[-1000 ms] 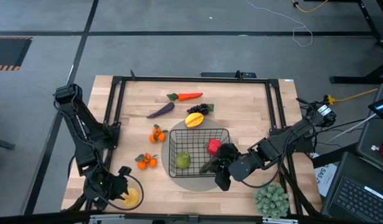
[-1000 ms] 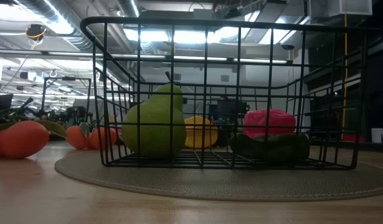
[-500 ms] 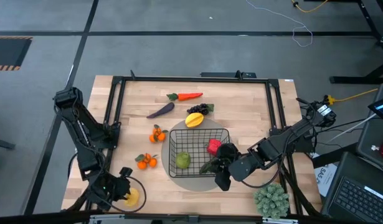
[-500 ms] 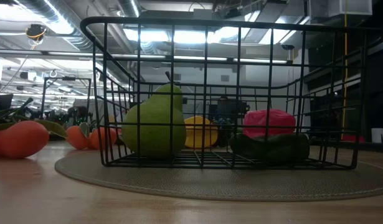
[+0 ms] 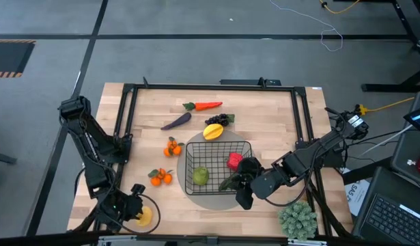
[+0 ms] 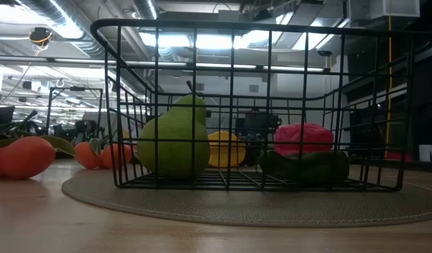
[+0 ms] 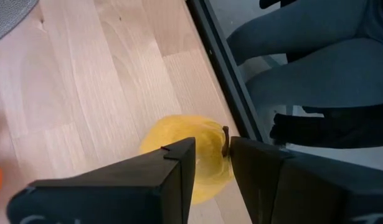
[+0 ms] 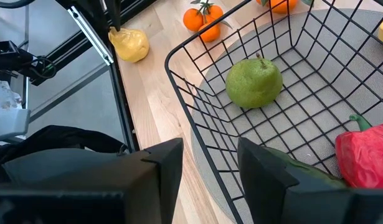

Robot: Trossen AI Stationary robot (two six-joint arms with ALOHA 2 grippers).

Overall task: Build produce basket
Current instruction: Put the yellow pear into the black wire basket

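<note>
Black wire basket (image 5: pixel 218 166) sits mid-table with a green pear (image 6: pixel 175 137), red pepper (image 6: pixel 303 138) and cucumber (image 6: pixel 305 167) inside. Our left gripper (image 7: pixel 212 163) is over the yellow pear (image 7: pixel 190 151) at the near left corner, jaws a little apart around its stem. Our right gripper (image 8: pixel 208 163) waits part open at the basket's near right.

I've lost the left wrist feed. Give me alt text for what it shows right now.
The left gripper hovers over a yellow pear, its two dark fingers parted around the stem. The fruit lies on the wooden table beside the black frame rail; a seated person's legs show beyond the edge.
</note>
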